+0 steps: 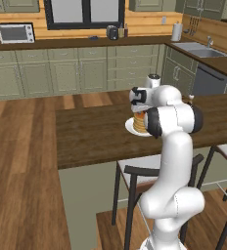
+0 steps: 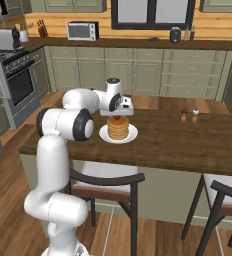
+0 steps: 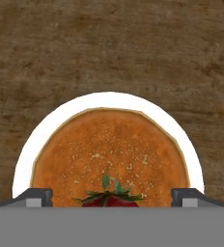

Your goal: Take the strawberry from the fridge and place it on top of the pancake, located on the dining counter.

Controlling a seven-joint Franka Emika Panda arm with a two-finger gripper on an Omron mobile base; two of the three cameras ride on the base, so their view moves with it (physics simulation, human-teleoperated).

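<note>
Tool (image 3: 111,198) wide open, fingertips clear of strawberry (image 3: 109,198) on pancake (image 3: 109,154).

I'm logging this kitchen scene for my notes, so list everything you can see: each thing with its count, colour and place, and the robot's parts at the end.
small red strawberry with green leaves: one, on top of the pancake stack
golden-brown pancake stack: one, on the plate
round white plate: one, on the dining counter
dark brown wooden dining counter: one, in front of the robot
small shakers: two, one dark, one pale, on the dining counter
dark-framed stools: two, at the counter's near side
silver toaster oven: one, on the back wall counter
steel sink: one, on the side wall counter
white robot arm: one, reaching over the plate
gripper: one, open, fingertips either side of the strawberry
</note>
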